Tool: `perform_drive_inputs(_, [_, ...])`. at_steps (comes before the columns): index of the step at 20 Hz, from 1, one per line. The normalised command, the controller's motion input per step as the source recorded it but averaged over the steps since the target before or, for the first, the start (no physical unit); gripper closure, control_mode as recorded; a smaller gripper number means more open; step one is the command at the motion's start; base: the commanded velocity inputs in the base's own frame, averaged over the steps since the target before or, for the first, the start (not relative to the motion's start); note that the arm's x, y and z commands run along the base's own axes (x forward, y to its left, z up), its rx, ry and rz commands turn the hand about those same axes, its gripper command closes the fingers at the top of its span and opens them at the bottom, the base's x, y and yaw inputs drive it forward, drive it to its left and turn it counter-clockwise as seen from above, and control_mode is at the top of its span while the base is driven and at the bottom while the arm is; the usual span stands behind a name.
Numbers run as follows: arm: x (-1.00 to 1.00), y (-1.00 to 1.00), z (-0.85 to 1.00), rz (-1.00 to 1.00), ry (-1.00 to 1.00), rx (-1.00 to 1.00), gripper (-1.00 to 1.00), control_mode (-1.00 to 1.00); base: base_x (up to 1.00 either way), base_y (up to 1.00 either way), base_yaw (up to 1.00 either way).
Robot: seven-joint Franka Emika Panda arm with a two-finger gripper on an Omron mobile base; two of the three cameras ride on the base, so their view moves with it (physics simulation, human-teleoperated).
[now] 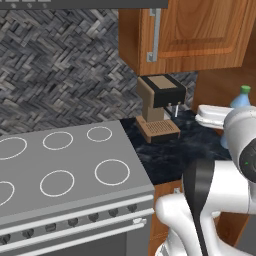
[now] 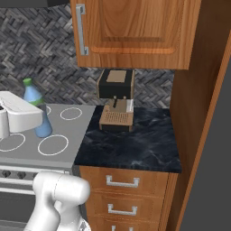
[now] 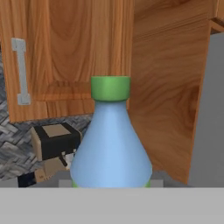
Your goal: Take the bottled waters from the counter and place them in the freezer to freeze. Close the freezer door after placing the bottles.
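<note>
Bottle (image 1: 241,98) first, in the left base view: a bluish, opaque flask shape with a green cap, showing above the robot's white hand at the right edge, raised over the black marbled counter (image 1: 170,150). The gripper (image 1: 222,125) sits at the bottle, mostly hidden behind the arm's own body, so its fingers cannot be made out there. A brown and black coffee machine (image 1: 159,107) stands on the counter against the patterned back wall, under a wooden wall cupboard (image 1: 195,32) with a silver handle, and the grey stovetop (image 1: 65,165) with white rings lies to the left. In the right base view the bottle (image 2: 37,113) appears at the left, upright, its pale blue body widening toward the base and its green cap on top; the white hand covers its middle, and the gripper (image 2: 31,118) is closed around it, holding it in the air in front of the stovetop (image 2: 45,135). The counter (image 2: 135,140) carries the coffee machine (image 2: 116,99), with wooden drawers and silver handles below. In the hand view the bottle (image 3: 111,144) fills the centre, a cone-shaped light blue body rising to a short neck and a flat green cap, with a thin green rim at its base. Behind it are the cupboard (image 3: 65,52), the coffee machine (image 3: 54,146) low at the left and a grey panel (image 3: 210,109) at the right edge.
</note>
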Motion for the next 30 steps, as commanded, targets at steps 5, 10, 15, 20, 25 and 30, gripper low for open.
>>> perform_drive_inputs(5, [-0.13, 0.0, 0.0, 0.0, 0.0, 0.0, 1.0, -1.0, 0.0, 0.0, 0.0])
perform_drive_inputs(10, [-0.05, 0.0, 0.0, 0.0, 0.0, 0.0, 1.0, 1.0, -0.43, 0.0, -0.07])
perform_drive_inputs(15, [0.0, 0.0, 0.0, 0.0, 0.0, 0.0, 1.0, 1.0, -0.85, 0.0, -0.2])
perform_drive_inputs(20, [0.0, 0.0, 0.0, 0.0, 0.0, 0.0, 1.0, 1.0, -0.92, -0.03, -0.27])
perform_drive_inputs(25, [0.0, 0.0, 0.0, 0.0, 0.0, 0.0, 1.0, 1.0, -0.81, -0.33, -0.52])
perform_drive_inputs(30, [0.0, 0.0, 0.0, 0.0, 0.0, 0.0, 1.0, 1.0, -0.56, -0.44, -0.64])
